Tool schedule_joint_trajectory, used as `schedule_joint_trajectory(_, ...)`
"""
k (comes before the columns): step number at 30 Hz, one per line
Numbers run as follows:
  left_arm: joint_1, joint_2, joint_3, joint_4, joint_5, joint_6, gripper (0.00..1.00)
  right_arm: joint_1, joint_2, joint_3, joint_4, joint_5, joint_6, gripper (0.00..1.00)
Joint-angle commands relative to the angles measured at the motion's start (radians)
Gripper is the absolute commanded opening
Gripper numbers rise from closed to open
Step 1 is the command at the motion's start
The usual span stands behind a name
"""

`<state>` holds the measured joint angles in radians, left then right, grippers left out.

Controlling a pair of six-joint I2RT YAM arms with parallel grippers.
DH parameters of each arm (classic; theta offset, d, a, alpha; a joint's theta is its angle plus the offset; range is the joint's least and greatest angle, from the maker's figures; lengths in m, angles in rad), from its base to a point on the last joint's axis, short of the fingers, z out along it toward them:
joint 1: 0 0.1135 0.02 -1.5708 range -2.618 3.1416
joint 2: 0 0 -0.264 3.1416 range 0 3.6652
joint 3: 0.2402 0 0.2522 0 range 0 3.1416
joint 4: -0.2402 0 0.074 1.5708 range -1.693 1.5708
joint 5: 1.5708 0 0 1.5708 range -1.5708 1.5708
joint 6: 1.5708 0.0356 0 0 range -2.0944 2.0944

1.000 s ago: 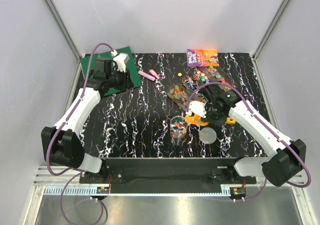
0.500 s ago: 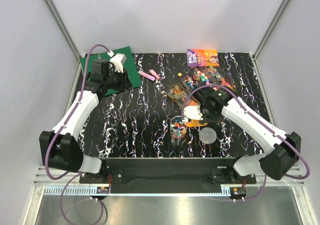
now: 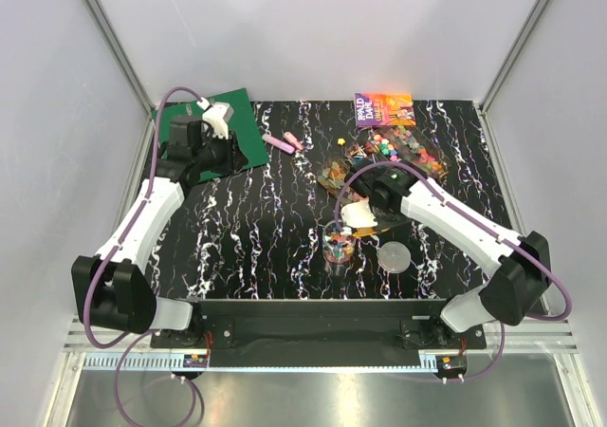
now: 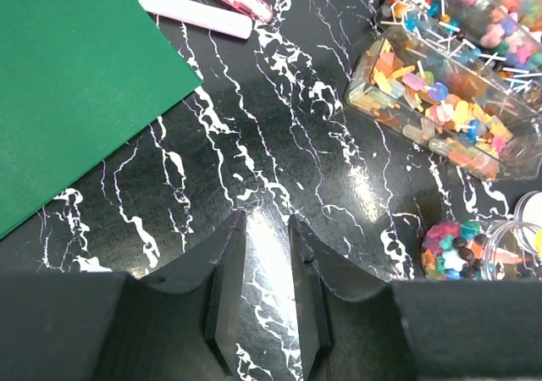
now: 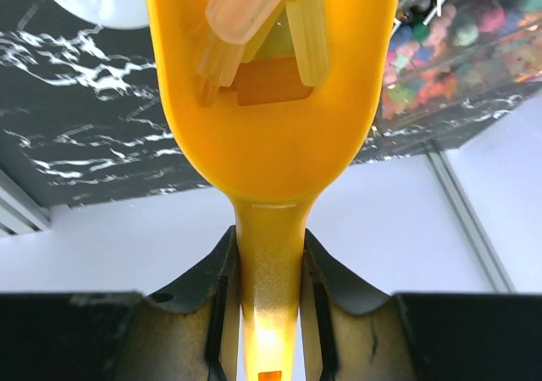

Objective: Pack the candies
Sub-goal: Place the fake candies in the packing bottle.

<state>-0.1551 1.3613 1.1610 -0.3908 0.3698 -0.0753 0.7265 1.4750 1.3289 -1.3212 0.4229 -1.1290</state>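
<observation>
Loose candies (image 3: 384, 147) fill clear packs at the back right, and one clear pack (image 4: 440, 102) also shows in the left wrist view. A clear cup (image 3: 339, 245) near the front holds more candies (image 4: 461, 247). My right gripper (image 3: 365, 213) is shut on the handle of a yellow scoop (image 5: 271, 102), which hangs just right of the cup's rim. Several candies (image 5: 258, 25), pale wrapped ones and an orange one, lie in its bowl. My left gripper (image 4: 267, 220) hovers over the bare table beside the green mat (image 4: 68, 85), its jaws a little apart with nothing between them.
Two pink highlighter pens (image 3: 283, 142) lie right of the green mat (image 3: 218, 114). A round white lid (image 3: 395, 255) sits right of the cup. A purple-and-orange book (image 3: 384, 109) lies at the back edge. Grey walls close in three sides.
My right arm has lifted the loaded scoop a little and shifted it slightly back. My left arm has barely moved.
</observation>
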Motion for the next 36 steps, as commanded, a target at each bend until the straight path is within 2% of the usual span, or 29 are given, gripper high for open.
schedule_joint_trajectory(1,0.008,-0.044,-0.024,0.089,0.014,-0.027,0.32,0.019,-0.015,0.055,-0.114,0.122,-0.074,0.0)
schedule_joint_trajectory(13,0.009,-0.031,-0.023,0.116,0.043,-0.06,0.32,0.106,0.015,0.112,-0.165,0.131,-0.018,0.0)
schedule_joint_trajectory(23,0.011,-0.06,-0.032,0.121,0.072,-0.076,0.32,0.122,0.025,0.096,-0.184,0.175,-0.023,0.0)
schedule_joint_trajectory(26,0.011,-0.067,-0.026,0.118,0.124,-0.107,0.37,0.125,0.022,0.098,-0.185,0.174,-0.014,0.0)
schedule_joint_trajectory(30,0.009,-0.057,0.002,0.118,0.274,-0.178,0.45,0.125,0.015,0.086,-0.184,0.171,0.0,0.0)
schedule_joint_trajectory(36,0.005,-0.013,0.023,0.116,0.307,-0.207,0.45,0.166,-0.041,-0.039,-0.165,0.275,-0.003,0.0)
